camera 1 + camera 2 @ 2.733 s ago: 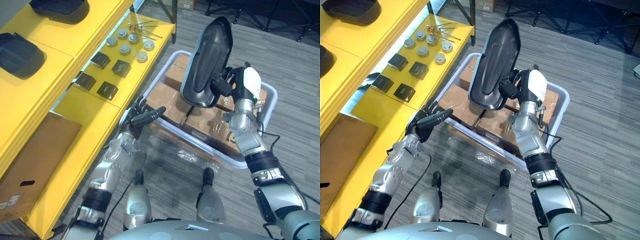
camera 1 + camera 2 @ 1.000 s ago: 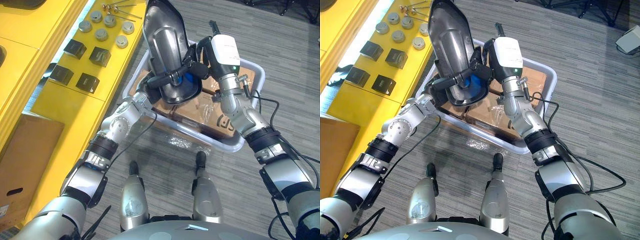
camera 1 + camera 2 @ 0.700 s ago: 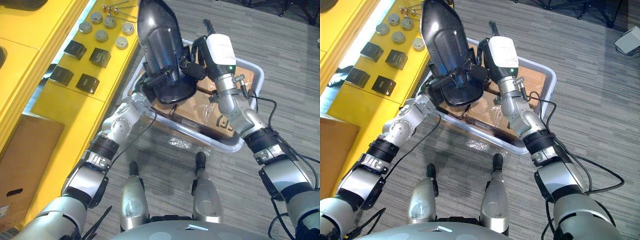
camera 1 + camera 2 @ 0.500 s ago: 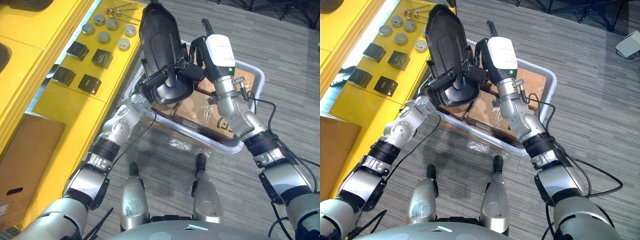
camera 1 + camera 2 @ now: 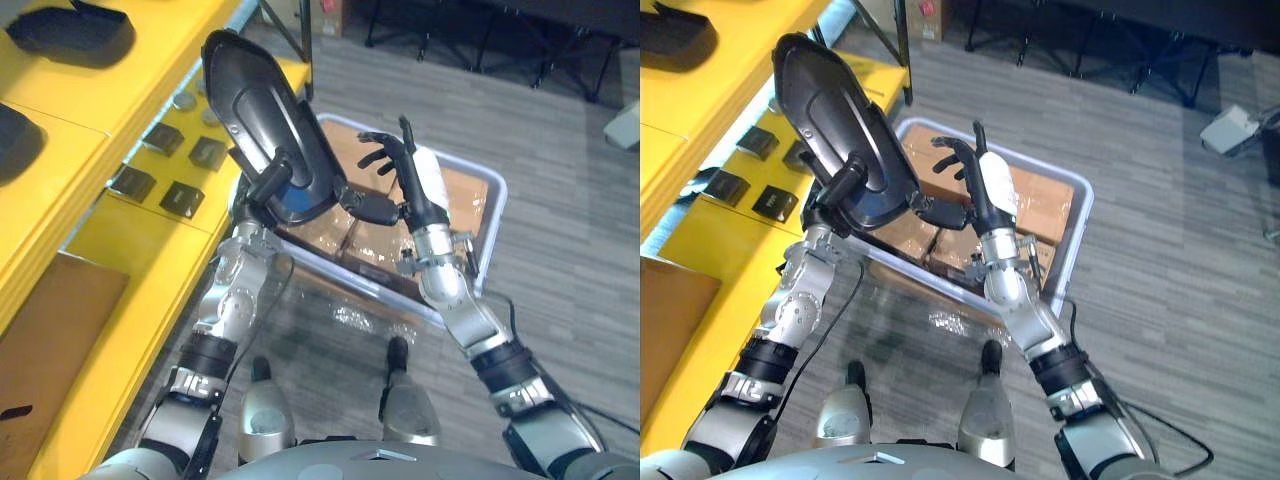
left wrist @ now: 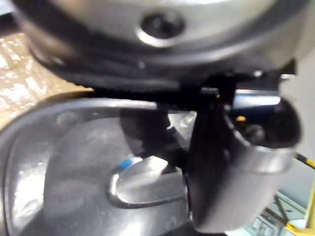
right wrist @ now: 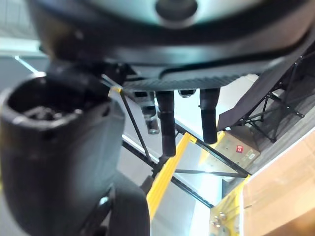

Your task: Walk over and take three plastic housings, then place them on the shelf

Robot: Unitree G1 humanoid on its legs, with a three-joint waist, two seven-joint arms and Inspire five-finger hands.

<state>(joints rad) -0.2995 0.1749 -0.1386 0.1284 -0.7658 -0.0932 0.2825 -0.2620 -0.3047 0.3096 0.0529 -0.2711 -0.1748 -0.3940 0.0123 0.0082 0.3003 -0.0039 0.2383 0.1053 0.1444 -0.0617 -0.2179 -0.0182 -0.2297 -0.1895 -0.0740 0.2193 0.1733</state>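
- Nearest to us, at the lower left, a flat cardboard box [image 5: 45, 340] lies on the low level of the yellow shelf [image 5: 130, 270].
- Our left hand [image 5: 268, 183] is raised in front of the shelf's edge and clamped on a black housing [image 5: 255, 110], with one dark finger lying across its face. In the left wrist view the thumb presses on the housing's glossy surface.
- We hold the housing up in the air, tilted, its long end pointing up toward the shelf. It hangs over the near left corner of a white bin [image 5: 494, 228].
- Our right hand [image 5: 388, 162] is just beside the housing's lower edge, fingers spread apart and partly bent, holding nothing. We cannot tell whether its thumb touches the housing.
- The bin stands on the grey floor [image 5: 560, 300], up against the shelf, and holds wrapped brown boxes [image 5: 470, 200].
- Farther along the shelf's low level lie small dark blocks [image 5: 183, 198] and, beyond them, round metal pieces [image 5: 181, 100].
- On the shelf's upper level, well apart from our hands, rest two other housings [image 5: 72, 30], one farther off and one at the left edge [image 5: 12, 128].
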